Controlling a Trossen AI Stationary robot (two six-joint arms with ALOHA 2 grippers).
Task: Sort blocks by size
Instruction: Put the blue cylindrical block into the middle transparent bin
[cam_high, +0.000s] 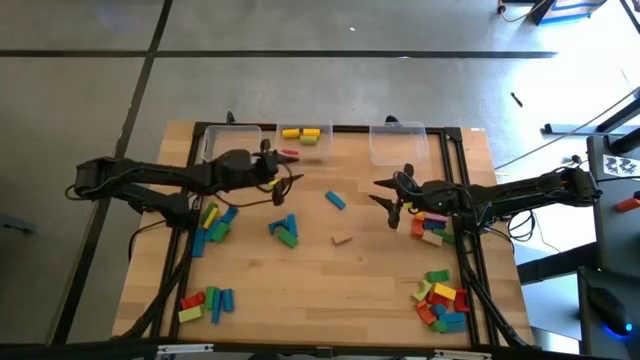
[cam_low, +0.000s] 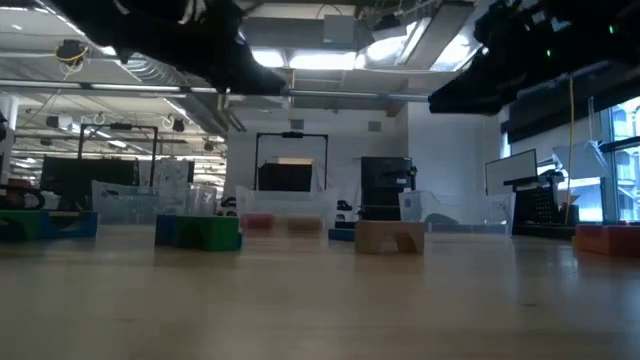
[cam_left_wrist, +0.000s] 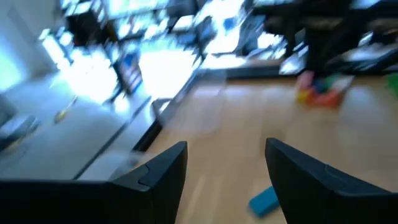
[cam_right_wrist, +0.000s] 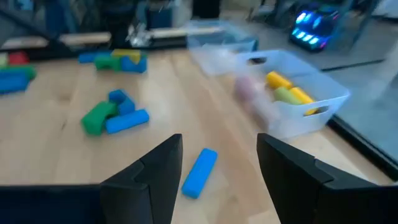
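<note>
Blocks lie in loose groups on the wooden table (cam_high: 330, 290): a single blue block (cam_high: 335, 200), a blue and green heap (cam_high: 285, 230), a tan block (cam_high: 342, 240), and coloured piles at the left (cam_high: 212, 222), right (cam_high: 430, 225) and both near corners. My left gripper (cam_high: 285, 180) hangs open above the table, near the middle bin (cam_high: 305, 142), with nothing between its fingers (cam_left_wrist: 227, 180). My right gripper (cam_high: 380, 192) hangs open right of the centre, pointing at the blue block (cam_right_wrist: 200, 172), which lies on the table beyond its fingertips.
Three clear bins stand along the far edge (cam_high: 232, 140), (cam_high: 398, 142). The middle one holds yellow blocks (cam_right_wrist: 287, 88), and a red block (cam_high: 288, 154) shows at its near left corner. A dark frame rail (cam_high: 468, 250) borders the table. The middle of the table near the front is bare wood.
</note>
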